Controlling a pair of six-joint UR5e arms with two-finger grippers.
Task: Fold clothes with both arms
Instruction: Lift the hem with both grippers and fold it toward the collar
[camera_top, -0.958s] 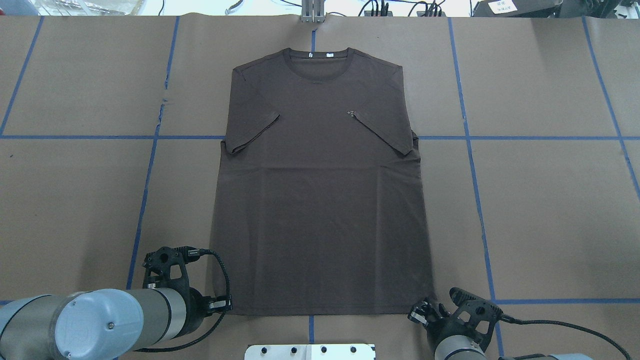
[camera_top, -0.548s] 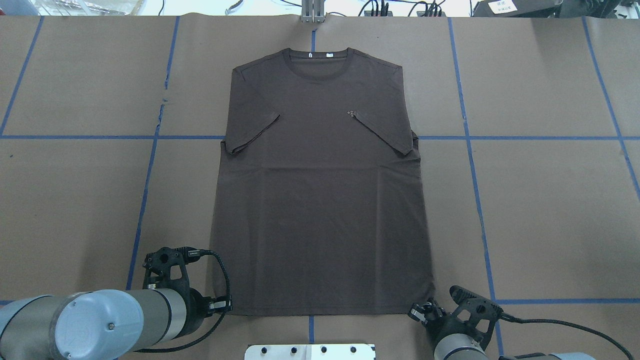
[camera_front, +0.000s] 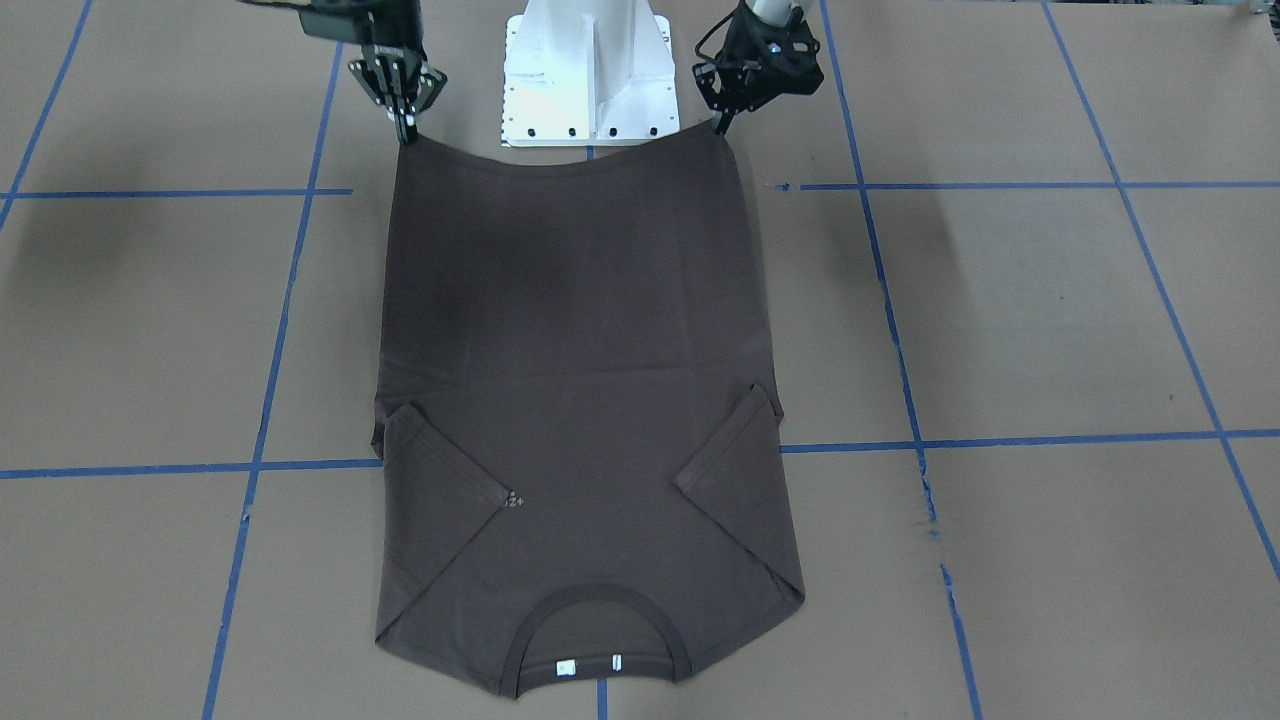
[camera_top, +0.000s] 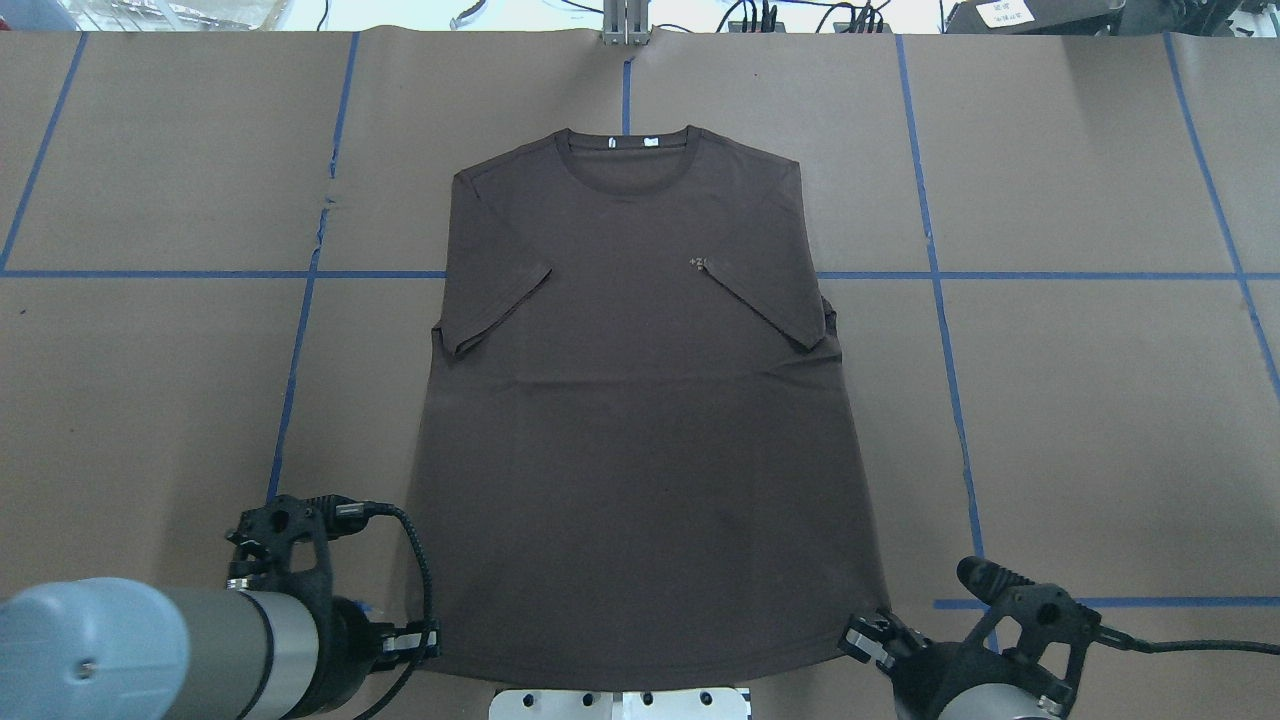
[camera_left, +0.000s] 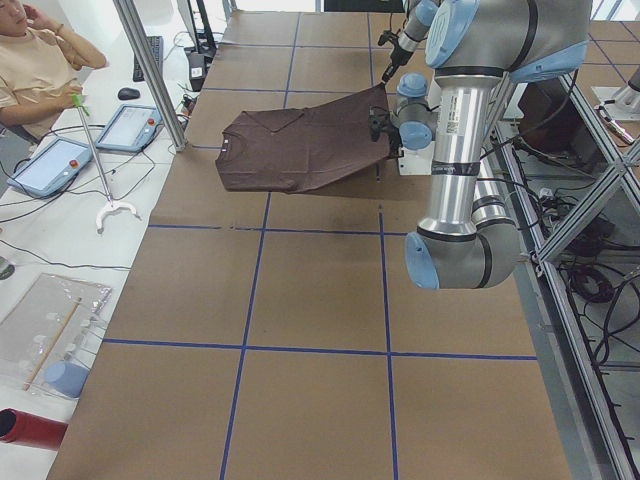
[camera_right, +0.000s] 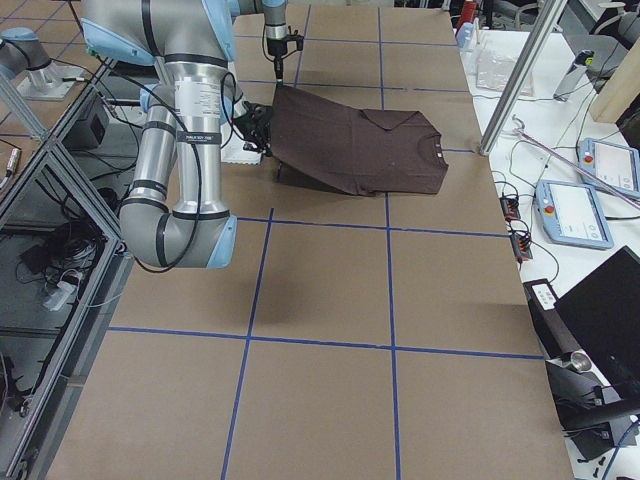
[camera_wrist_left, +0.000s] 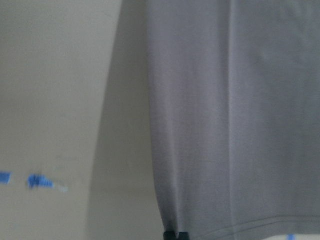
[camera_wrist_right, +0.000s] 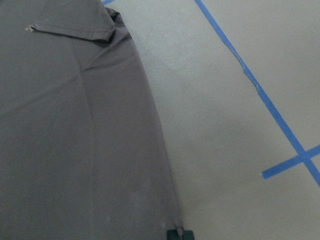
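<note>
While left pincer (camera_front: 718, 127), right pincer (camera_front: 405, 127) seemingly clamp corners, T-shirt (camera_front: 580, 350) hem sags.

Brown paper-covered table (camera_top: 1100, 430) w/ blue tape grid (camera_top: 1100, 275).

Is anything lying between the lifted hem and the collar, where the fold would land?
Nothing visible does. The left claw and right claw pinch the hem corners of the T-shirt; only its own folded-in sleeves lie before the collar.

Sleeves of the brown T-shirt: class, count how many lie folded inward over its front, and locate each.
2, both fully visible. The left sleeve lies on the T-shirt's robot-left side; the right sleeve on the other, its cuff by the chest logo.
</note>
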